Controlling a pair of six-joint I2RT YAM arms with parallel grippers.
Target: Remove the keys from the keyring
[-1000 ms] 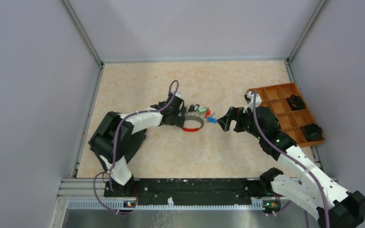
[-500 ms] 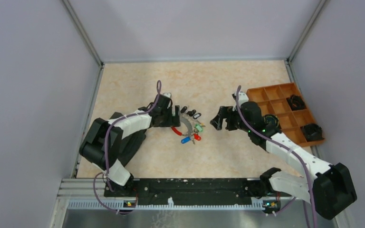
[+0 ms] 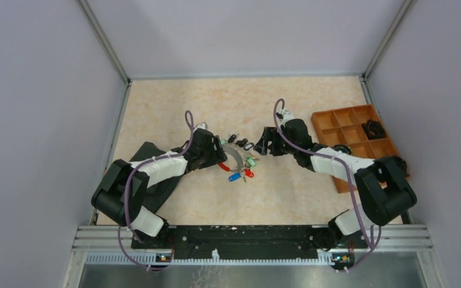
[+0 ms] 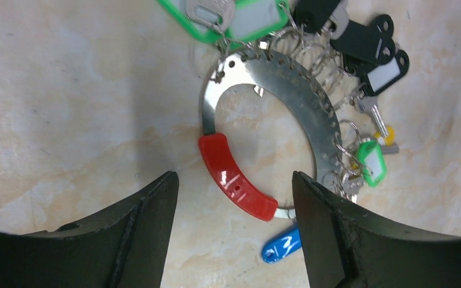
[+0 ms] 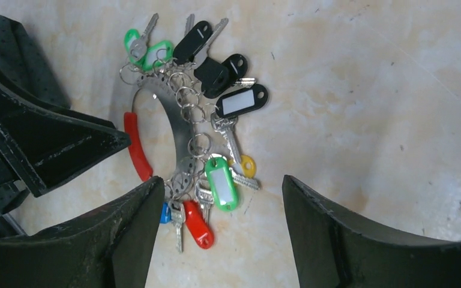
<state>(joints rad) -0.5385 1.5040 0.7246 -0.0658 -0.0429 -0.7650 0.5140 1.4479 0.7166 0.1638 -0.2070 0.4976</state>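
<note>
The keyring (image 3: 238, 158), a flat grey metal ring with a red sleeve (image 4: 235, 184), lies on the table between the arms. Several keys with green (image 5: 221, 183), red (image 5: 200, 225), blue (image 4: 282, 245) and black (image 5: 218, 72) heads hang from small rings along its outer arc. My left gripper (image 3: 217, 158) is open and empty just left of the ring; in the left wrist view (image 4: 234, 177) its jaws stand either side of the red sleeve. My right gripper (image 3: 260, 144) is open and empty just right of the keys, above them in the right wrist view (image 5: 222, 180).
An orange compartment tray (image 3: 343, 127) sits at the right with black coiled objects (image 3: 374, 128) in it. A dark cloth (image 3: 147, 153) lies under the left arm. Enclosure walls stand on three sides.
A second ago both grippers were fully open. Both have partly closed; the ring lies on the table, turned, and both arms have shifted left.
</note>
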